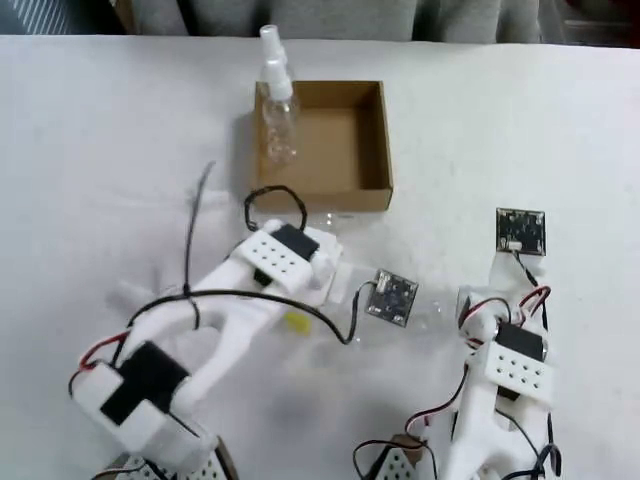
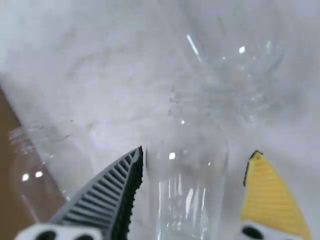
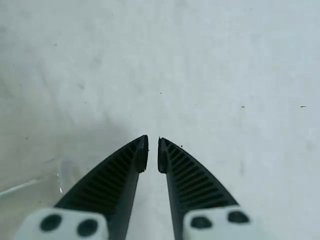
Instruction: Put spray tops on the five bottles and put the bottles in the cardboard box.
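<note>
Left claw [image 2: 198, 151] is spread, with a clear bottle [image 2: 187, 200] between its gray and yellow fingers; can't tell if they touch it. A second clear bottle [image 2: 230, 75] lies just beyond, and an open-necked bottle [image 2: 27, 170] sits off to the side. Right claw [image 3: 152, 145] has its tips pressed nearly together on nothing, over the bare white surface [image 1: 100, 150] at the right. On the far side, the cardboard box [image 1: 320, 192] holds two capped spray bottles [image 1: 278, 120] upright at its left wall.
</note>
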